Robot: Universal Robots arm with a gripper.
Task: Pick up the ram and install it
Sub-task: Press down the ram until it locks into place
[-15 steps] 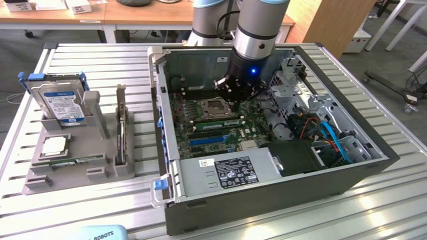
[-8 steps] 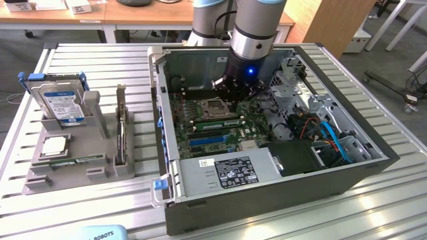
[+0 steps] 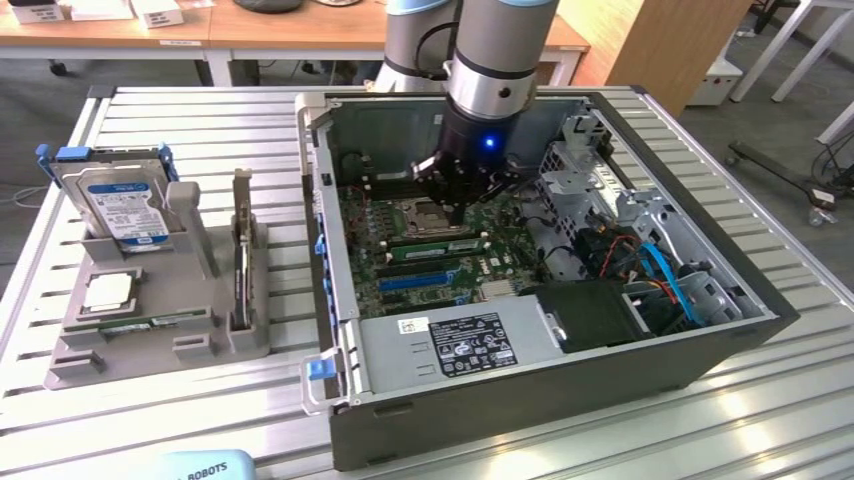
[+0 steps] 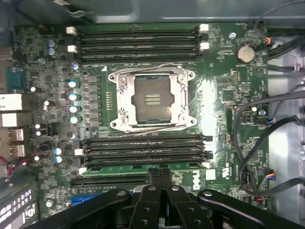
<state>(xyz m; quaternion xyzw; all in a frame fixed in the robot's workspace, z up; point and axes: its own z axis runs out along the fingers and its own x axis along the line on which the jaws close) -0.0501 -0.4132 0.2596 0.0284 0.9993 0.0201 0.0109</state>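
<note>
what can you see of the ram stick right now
The ram is a long, thin green board standing on edge in a slot on the motherboard, in the bank of dark slots beside the empty processor socket. It sits in the outermost slot of that bank. The shut fingers hang just above its upper edge near the middle. In the exterior view it lies just under the gripper.

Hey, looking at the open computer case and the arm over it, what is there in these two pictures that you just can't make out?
- Whether the ram is fully seated in its slot: wrist view, the shut gripper covers its middle.
- Ram's latch clips: exterior view, too small beside the gripper.
- Label text on the power supply: exterior view, too small.
- Stick lying in the grey tray: exterior view, too small to identify.
</note>
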